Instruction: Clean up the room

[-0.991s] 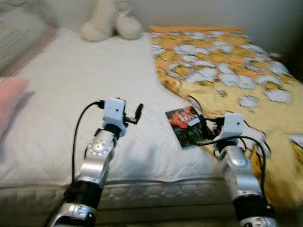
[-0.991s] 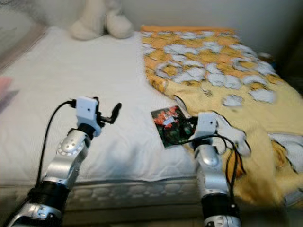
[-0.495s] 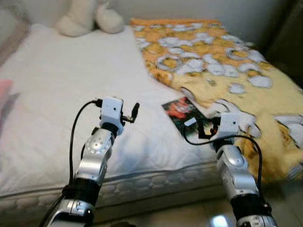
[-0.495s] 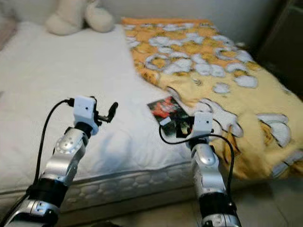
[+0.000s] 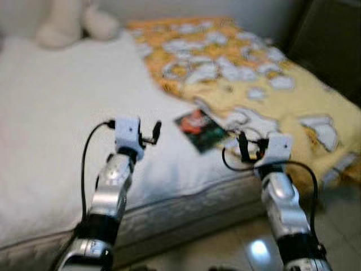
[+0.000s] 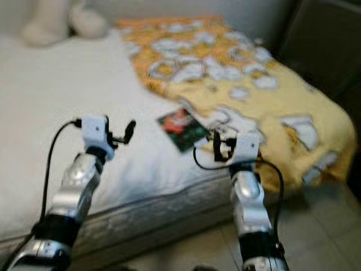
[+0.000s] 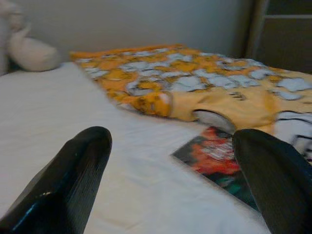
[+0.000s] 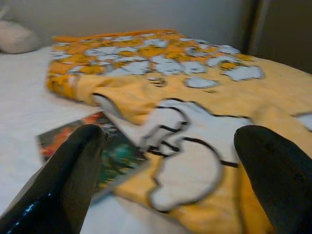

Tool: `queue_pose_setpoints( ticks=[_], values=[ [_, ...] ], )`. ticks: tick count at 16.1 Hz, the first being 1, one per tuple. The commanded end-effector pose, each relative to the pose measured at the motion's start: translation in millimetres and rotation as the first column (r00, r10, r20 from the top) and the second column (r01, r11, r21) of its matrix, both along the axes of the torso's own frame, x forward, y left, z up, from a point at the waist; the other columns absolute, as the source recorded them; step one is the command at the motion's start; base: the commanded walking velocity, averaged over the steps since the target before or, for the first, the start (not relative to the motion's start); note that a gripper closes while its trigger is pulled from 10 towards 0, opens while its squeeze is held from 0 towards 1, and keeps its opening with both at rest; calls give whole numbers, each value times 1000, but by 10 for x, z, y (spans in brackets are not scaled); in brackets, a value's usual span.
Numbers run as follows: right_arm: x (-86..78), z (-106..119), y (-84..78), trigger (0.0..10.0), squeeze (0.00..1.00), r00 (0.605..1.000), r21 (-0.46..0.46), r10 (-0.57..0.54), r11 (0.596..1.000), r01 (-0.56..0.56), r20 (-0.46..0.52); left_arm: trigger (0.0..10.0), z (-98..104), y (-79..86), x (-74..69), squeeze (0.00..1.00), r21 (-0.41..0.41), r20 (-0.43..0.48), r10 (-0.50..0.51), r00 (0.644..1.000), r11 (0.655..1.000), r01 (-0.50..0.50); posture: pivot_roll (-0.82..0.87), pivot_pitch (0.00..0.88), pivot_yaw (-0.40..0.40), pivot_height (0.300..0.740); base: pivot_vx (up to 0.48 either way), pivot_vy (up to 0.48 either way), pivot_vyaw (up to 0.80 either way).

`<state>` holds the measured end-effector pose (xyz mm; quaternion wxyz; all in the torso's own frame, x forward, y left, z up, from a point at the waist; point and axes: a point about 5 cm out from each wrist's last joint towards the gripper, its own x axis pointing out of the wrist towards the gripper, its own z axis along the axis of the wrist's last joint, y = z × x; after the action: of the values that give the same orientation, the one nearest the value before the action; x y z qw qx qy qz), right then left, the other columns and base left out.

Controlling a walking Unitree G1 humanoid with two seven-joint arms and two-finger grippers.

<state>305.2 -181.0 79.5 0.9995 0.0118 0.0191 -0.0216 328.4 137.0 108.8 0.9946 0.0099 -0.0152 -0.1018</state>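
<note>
A thin book with a red and green cover lies flat on the white mattress, its far edge against the orange and yellow blanket. My right gripper hangs open over the bed's near edge, beside the book and the blanket's hem, holding nothing. In the right wrist view the book lies partly hidden behind the left finger. My left gripper is open above the bare mattress, left of the book. In the left wrist view the book lies near one finger.
A cream plush toy sits at the bed's far left corner. Dark furniture stands beyond the blanket on the right. The quilted mattress side drops to a shiny tiled floor just below my arms.
The whole view has swung right and back, bringing the floor and dark furniture into sight. My right gripper, earlier over the book, now sits off it near the bed's edge.
</note>
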Motion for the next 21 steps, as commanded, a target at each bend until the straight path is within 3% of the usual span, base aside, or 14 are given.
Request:
queue_pose_setpoints(
  ticks=[1, 5, 8, 10, 11, 15, 17, 21],
  values=[
    [31, 23, 10, 10000, 0, 1000, 14, 0, 1000, -1, 11, 10000, 34, -31, 31, 0, -2, 9, -2, 1000, 1000, 2, 1, 0, 2, 736, 0, 0, -469],
    [-7, 54, 26, 10000, 0, 1000, 50, 4, 999, -6, 23, 10000, 69, -4, 7, 0, -12, 29, 5, 1000, 1000, -4, 1, 0, 1, 732, 0, 0, 0],
    [-435, 115, -117, 10000, 0, 999, 24, 16, 1000, -17, 51, 10000, 63, 270, -391, 0, -56, 43, -19, 999, 998, 21, -6, 0, 1, 732, 0, 0, 0],
    [-633, 89, -85, 10000, 0, 999, 32, 37, 999, -38, 32, 10000, 30, 290, -553, 0, -47, 23, -53, 998, 997, 54, -4, 0, -4, 732, 0, 0, 0],
    [-744, 81, 7, 10000, 0, 996, 45, 80, 996, -81, 26, 10000, 60, 249, -632, 0, -5, 46, -96, 994, 995, 96, 4, 0, -10, 732, 0, 0, 0],
    [-580, 76, 60, 10000, 0, 998, 92, 68, 993, -68, 7, 10000, 190, 217, -476, 0, -12, 76, -28, 997, 1000, 29, 8, 0, -8, 732, 334, 0, 0],
    [-483, -61, 55, 10000, 0, 996, 230, 41, 973, -23, -74, 10000, 272, 182, -435, 0, -15, 94, -18, 995, 1000, 19, 8, 0, -2, 732, 454, 0, 0],
    [-368, -297, 71, 10000, 0, 980, 349, 71, 937, -1, -188, 10000, 313, 168, -411, 0, -26, 101, -9, 995, 1000, 11, 21, 0, 9, 732, 454, 0, 0]
  ],
)
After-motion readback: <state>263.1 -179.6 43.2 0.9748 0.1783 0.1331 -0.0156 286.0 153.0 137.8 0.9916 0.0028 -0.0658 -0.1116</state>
